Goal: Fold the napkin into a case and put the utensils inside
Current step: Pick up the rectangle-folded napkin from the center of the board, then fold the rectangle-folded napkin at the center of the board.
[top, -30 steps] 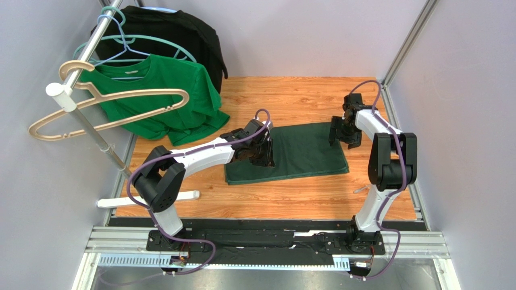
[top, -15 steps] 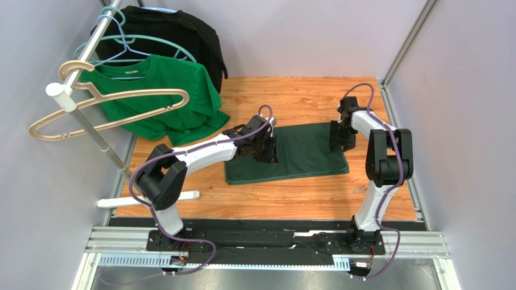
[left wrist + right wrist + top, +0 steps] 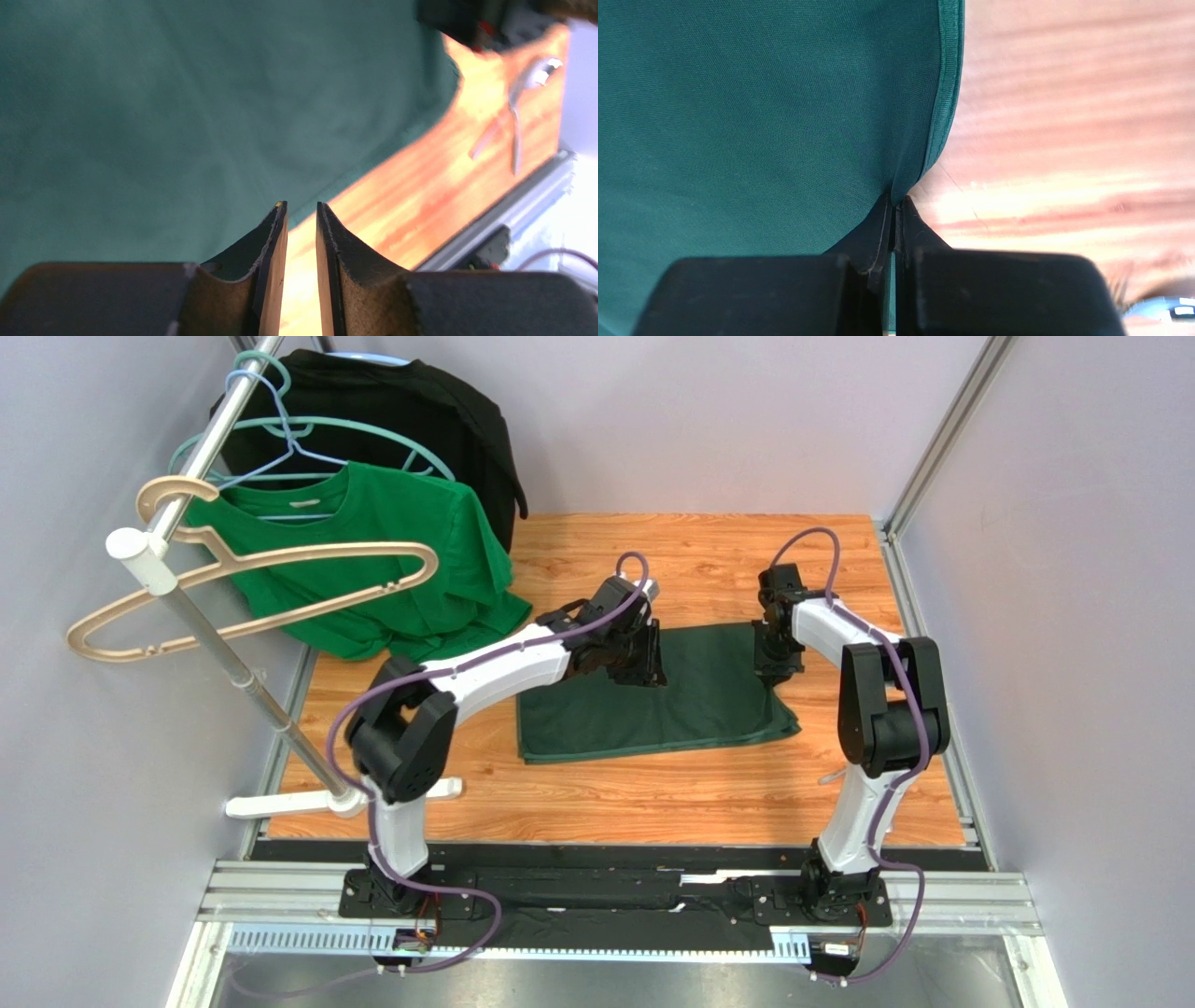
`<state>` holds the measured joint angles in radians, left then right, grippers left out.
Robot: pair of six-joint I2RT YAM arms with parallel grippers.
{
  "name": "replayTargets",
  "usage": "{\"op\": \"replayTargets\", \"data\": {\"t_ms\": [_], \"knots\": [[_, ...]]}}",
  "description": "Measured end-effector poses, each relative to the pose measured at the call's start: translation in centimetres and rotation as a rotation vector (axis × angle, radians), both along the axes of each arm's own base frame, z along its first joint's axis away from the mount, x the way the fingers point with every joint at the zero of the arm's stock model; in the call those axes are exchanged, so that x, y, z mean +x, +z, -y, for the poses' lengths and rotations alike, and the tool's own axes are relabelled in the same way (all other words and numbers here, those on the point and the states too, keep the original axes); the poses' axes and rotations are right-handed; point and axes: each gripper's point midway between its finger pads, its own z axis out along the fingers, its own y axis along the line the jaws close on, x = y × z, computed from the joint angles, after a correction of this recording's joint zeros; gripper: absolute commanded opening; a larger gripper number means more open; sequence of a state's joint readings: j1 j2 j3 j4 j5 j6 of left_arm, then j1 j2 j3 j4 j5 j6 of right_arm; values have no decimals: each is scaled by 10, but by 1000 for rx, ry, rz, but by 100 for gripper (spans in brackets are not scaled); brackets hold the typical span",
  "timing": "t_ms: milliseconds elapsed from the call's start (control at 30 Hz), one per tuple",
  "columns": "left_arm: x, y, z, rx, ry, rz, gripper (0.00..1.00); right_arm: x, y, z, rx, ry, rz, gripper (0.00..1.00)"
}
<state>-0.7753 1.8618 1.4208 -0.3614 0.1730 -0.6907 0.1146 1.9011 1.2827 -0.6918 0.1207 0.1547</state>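
The dark green napkin [image 3: 645, 703] lies on the wooden table as a broad flat sheet, not as a case. My right gripper [image 3: 769, 653] stands at the middle of its right edge, shut on the napkin's hemmed edge [image 3: 945, 105], which rises into the right gripper [image 3: 896, 203]. My left gripper [image 3: 638, 658] hovers over the napkin's middle. In the left wrist view the left gripper [image 3: 302, 206] shows a narrow gap with only wood behind it, above the napkin [image 3: 175, 105]. Pale utensils [image 3: 519, 98] lie on bare wood near the right front, small in the top view [image 3: 838, 774].
A bright green T-shirt [image 3: 379, 560] and a black garment [image 3: 407, 406] hang from a metal rack pole [image 3: 211, 462] at the far left, with a beige hanger [image 3: 253, 581]. A white bar [image 3: 421, 790] lies at the table's near left edge. Metal rails border the table.
The right gripper has shut on the napkin's right edge and drawn it leftward. The left arm has reached farther across the napkin towards the back.
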Motion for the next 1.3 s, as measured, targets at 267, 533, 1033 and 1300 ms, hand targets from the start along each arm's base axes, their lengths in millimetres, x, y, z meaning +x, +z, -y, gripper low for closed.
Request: {"op": "replayTargets", "data": {"t_ms": [267, 533, 1033, 1300], "knots": [[46, -76, 17, 144, 63, -85, 24, -28, 15, 14, -53, -81, 1, 0], [51, -90, 25, 128, 122, -160, 23, -38, 66, 21, -53, -142, 141, 0], [2, -89, 120, -37, -11, -254, 29, -37, 128, -44, 242, -4, 287, 0], [-23, -68, 30, 69, 9, -237, 28, -42, 130, -56, 274, 36, 277, 0]]}}
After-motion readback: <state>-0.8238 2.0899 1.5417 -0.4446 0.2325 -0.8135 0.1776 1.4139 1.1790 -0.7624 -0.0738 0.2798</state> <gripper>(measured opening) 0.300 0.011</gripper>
